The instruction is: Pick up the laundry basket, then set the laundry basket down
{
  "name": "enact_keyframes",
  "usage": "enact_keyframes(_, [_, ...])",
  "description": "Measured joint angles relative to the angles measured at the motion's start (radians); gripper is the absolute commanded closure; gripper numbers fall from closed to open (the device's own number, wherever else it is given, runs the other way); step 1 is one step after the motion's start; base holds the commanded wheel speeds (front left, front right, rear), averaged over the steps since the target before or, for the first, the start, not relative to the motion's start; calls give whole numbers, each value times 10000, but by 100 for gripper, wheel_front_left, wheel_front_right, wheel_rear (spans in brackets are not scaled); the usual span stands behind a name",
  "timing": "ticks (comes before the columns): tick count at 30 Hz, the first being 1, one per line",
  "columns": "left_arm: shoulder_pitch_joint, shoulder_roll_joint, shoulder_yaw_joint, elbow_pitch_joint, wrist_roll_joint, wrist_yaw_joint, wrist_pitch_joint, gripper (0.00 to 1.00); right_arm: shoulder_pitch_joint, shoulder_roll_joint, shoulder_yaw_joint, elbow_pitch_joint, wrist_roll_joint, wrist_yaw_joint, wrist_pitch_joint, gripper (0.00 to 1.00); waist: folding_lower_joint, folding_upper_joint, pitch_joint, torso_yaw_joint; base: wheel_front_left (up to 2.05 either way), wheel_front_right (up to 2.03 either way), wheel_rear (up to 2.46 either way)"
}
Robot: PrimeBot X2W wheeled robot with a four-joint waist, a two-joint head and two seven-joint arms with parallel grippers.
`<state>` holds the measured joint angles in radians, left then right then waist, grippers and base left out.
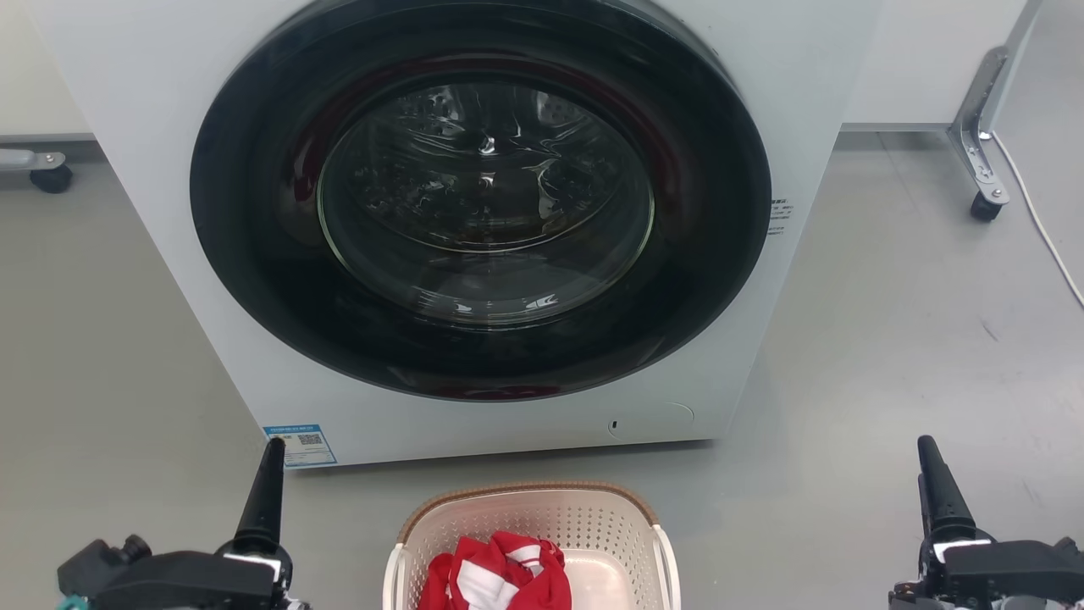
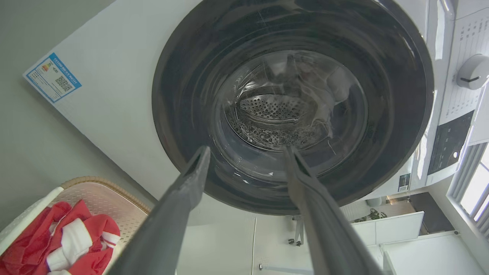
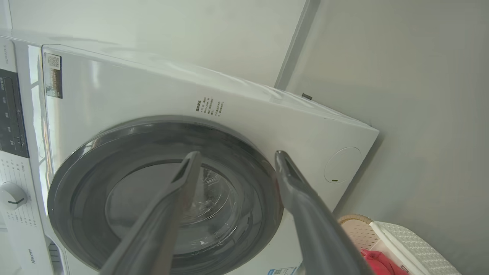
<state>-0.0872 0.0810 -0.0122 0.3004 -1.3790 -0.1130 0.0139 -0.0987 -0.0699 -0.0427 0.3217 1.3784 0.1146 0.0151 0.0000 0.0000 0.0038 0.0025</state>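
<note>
The laundry basket (image 1: 584, 525) sits on the floor (image 1: 847, 381) between the left jaws and right jaws. Both are open and hold nothing. It looks light and stiff; grab its white side handles (image 1: 667, 563).

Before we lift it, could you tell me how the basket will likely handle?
Probably light: the basket is perforated plastic holding a red cloth. Likely stiff, given its moulded rim. Lifted by one handle, it would probably tilt.

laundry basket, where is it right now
Head view, bottom centre: the laundry basket sits on the floor in front of the washing machine.
</note>
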Motion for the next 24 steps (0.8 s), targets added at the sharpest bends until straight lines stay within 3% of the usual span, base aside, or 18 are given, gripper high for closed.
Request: enact_keyframes(24, [-375, 951, -1701, -621, 4602, 913, -924, 0, -453, -1011, 1822, -278, -4707, -813, -922, 0, 0, 0, -40, 70, 0, 0, 0])
